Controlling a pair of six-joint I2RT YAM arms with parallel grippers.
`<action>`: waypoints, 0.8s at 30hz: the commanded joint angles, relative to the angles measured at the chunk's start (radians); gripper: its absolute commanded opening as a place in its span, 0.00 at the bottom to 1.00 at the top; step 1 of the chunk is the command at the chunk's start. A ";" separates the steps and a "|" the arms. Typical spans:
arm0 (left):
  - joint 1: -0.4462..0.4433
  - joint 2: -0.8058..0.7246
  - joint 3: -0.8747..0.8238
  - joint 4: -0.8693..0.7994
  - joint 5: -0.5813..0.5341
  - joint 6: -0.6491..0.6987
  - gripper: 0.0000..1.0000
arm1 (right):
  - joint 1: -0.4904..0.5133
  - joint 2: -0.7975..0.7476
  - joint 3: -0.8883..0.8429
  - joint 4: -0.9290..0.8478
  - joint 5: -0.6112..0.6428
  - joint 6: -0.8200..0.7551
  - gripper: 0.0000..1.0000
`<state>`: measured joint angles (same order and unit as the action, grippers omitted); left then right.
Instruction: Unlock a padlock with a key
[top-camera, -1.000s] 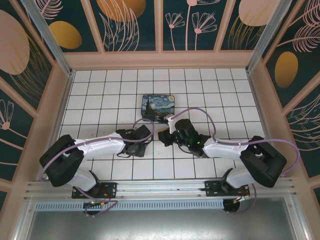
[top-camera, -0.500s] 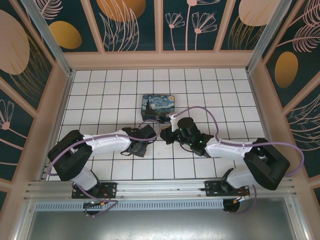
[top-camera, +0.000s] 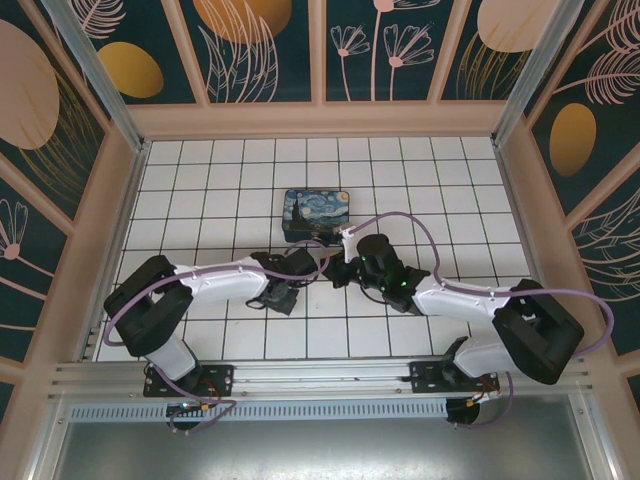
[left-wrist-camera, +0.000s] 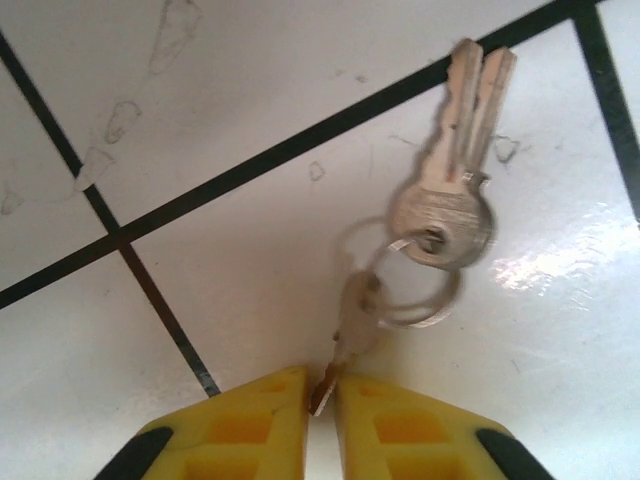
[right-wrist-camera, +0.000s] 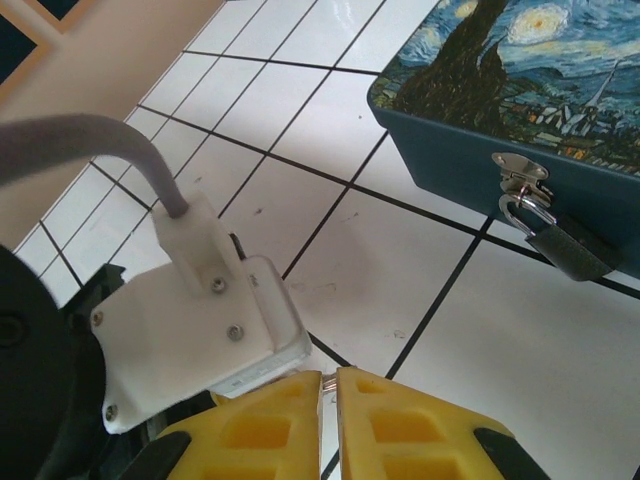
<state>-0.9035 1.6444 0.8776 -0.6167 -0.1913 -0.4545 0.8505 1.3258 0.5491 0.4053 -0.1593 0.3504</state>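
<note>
A thin brownish metal key (left-wrist-camera: 354, 322) is between the closing fingers of the left hand (left-wrist-camera: 320, 388). The right hand (right-wrist-camera: 328, 384) is nearly closed, contents untellable, near the small dark metal padlock (right-wrist-camera: 557, 248).

The key (left-wrist-camera: 352, 335) was dull, brownish metal, worn along the blade. The left gripper (left-wrist-camera: 320, 400) closing on it had matt, slightly grainy yellow plastic on its tips. At the key's one o'clock, the key ring (left-wrist-camera: 410, 292) and two spare keys (left-wrist-camera: 455, 195) were paler, silvery metal with a soft sheen. The white surface (left-wrist-camera: 230, 250) was smooth and glossy, with glare and faint smudges.

The padlock (right-wrist-camera: 562, 248) had a dark, matt body and a polished shackle (right-wrist-camera: 520, 213). At its eleven o'clock, the hasp (right-wrist-camera: 518, 168) was bright metal. The box (right-wrist-camera: 450, 150) was smooth and satin-painted. The right gripper (right-wrist-camera: 328, 400) had the same matt yellow plastic.
</note>
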 joint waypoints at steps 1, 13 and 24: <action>0.018 0.061 0.015 0.035 -0.085 0.039 0.13 | -0.004 -0.038 0.004 -0.006 -0.009 0.009 0.13; 0.062 -0.037 0.072 -0.007 0.065 0.167 0.00 | -0.040 -0.104 -0.008 -0.102 -0.132 -0.067 0.13; 0.134 -0.202 0.086 0.061 0.356 0.251 0.00 | -0.128 -0.145 -0.078 -0.052 -0.406 -0.057 0.16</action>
<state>-0.7704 1.4715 0.9398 -0.5934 0.0391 -0.2447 0.7273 1.1797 0.4866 0.3145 -0.4400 0.3130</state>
